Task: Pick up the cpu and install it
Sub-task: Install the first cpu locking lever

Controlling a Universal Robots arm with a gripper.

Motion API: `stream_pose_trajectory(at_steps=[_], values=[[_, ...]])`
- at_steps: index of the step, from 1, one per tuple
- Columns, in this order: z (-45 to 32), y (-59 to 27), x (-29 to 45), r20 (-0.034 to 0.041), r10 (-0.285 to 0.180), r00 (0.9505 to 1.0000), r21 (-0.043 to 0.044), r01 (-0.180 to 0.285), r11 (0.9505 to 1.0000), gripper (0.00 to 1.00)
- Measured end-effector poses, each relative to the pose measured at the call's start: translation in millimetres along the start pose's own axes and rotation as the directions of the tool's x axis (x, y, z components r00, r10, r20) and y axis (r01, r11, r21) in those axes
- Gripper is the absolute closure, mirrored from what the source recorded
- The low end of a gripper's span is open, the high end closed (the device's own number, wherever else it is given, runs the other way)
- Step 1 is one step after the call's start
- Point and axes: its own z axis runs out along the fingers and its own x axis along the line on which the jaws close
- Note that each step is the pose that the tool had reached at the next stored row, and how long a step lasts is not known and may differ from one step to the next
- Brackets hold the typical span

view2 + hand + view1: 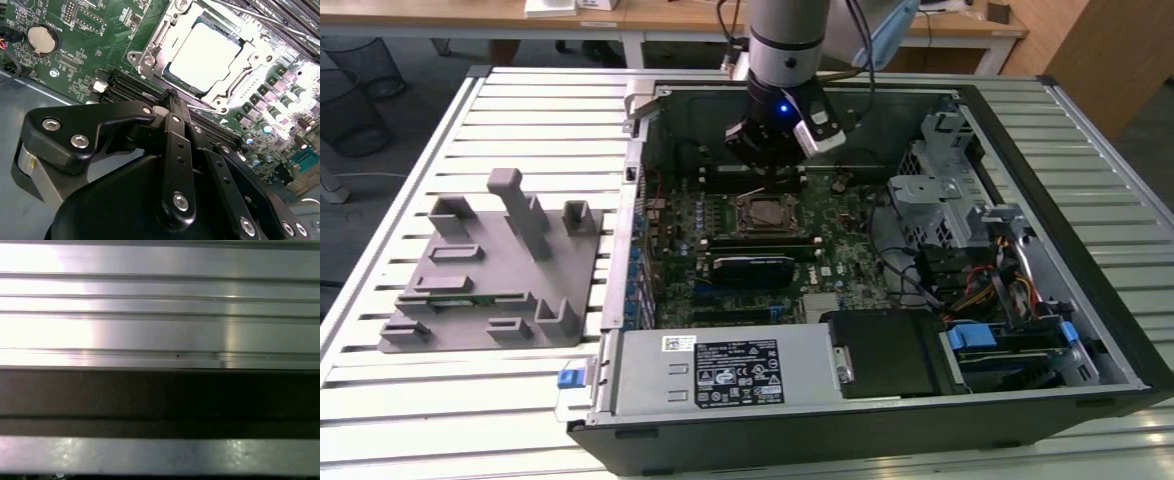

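In the exterior view, an open computer case (1014,250) is lying on its side on the slatted metal table (400,400), so that the motherboard (854,260) is facing up and the arm can reach it from above. A grey plastic fixture (494,270) is standing beside the case, nearer the table's edge on the exterior view's left; its slots probably serve for parking the parts. The claw (767,172) is hanging above the board, just at the far side of the socket frame (767,213), toward the far edge of the table. From this view the writer cannot tell how wide the claw is standing.

In the second wrist view, the cpu (202,57) is lying flat inside the socket frame (150,55), its pale metal top facing up. The frame seems to be surrounding it on all sides, so the chip appears to be seated already. The claw (172,97) is pointing at the memory slots (130,90) next to the socket. Its black fingers (176,150) are looking pressed together with nothing between them, so the claw is probably closed and empty, touching neither chip nor frame.

In the first wrist view, bright metal slats (160,305) and a dark band (160,395) are showing.
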Motion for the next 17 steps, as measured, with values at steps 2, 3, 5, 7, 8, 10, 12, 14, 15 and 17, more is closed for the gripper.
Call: stream_pose_trajectory(at_steps=[2, 3, 5, 7, 8, 10, 12, 14, 15, 17], values=[[0.9, 0.0, -1.0, 0.0, 0.0, 1.0, 0.0002, 0.0, 1.0, 0.89], [1.4, 0.0, -1.5, 0.0, 0.0, 1.0, 0.0003, 0.0, 1.0, 0.89], [2.4, 0.0, -2.7, 0.0, 0.0, 1.0, 0.0005, 0.0, 1.0, 0.89], [3.5, 0.0, -4.0, 0.0, 0.0, 1.0, 0.0008, 0.0, 1.0, 0.89], [4.1, 0.0, -4.7, -0.0001, 0.0, 1.0, 0.001, 0.0, 1.0, 0.89], [5.3, 0.0, -5.9, -0.0002, 0.0, 1.0, 0.0015, 0.0, 1.0, 0.89], [6.4, 0.0, -7.1, -0.0002, 0.0, 1.0, 0.0019, 0.0, 1.0, 0.89], [7.5, 0.1, -8.0, -0.0003, 0.0, 1.0, 0.0024, 0.0, 1.0, 0.89], [8.2, 0.1, -8.5, -0.0003, 0.0, 1.0, 0.0029, 0.0, 1.0, 0.89], [9.5, 0.1, -9.2, -0.0003, 0.0, 1.0, 0.0037, 0.0, 1.0, 0.89]])
